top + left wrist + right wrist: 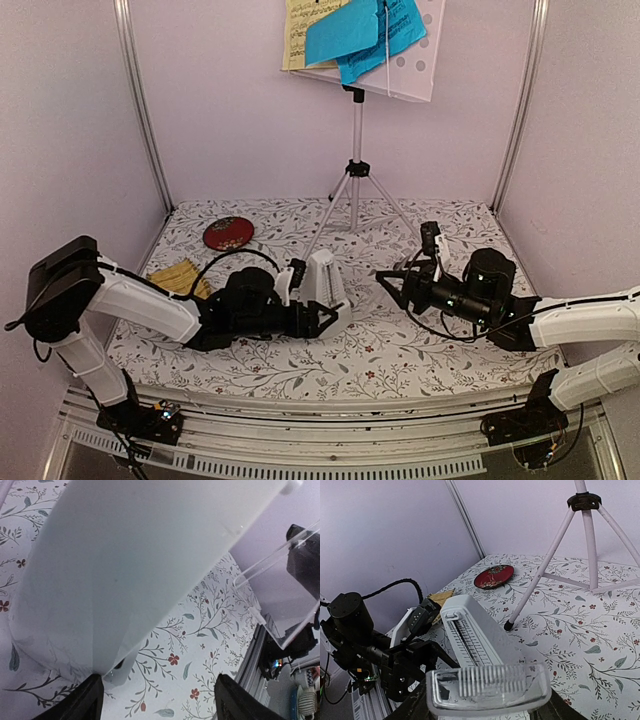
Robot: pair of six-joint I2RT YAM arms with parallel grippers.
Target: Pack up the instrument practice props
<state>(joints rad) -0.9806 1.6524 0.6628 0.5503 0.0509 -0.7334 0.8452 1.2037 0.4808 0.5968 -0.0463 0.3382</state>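
Note:
The white pyramid metronome (323,283) stands mid-table, its scale face toward my right gripper (475,637). My left gripper (325,320) is open at its base; in the left wrist view (162,702) the metronome (125,565) fills the upper left, one base corner just inside the left finger. My right gripper (392,285) is shut on a clear plastic metronome cover (487,687), held just right of the metronome. That cover also shows in the left wrist view (280,575). The white perforated stand desk (415,60) carries blue sheets (365,30) and pale-yellow sheets (298,35) on a silver tripod (355,185).
A round red dish (228,233) lies at the back left and a yellow woven tray (180,278) sits beside my left arm. One tripod leg (540,575) ends on the floral cloth close behind the metronome. Walls close in the back and both sides.

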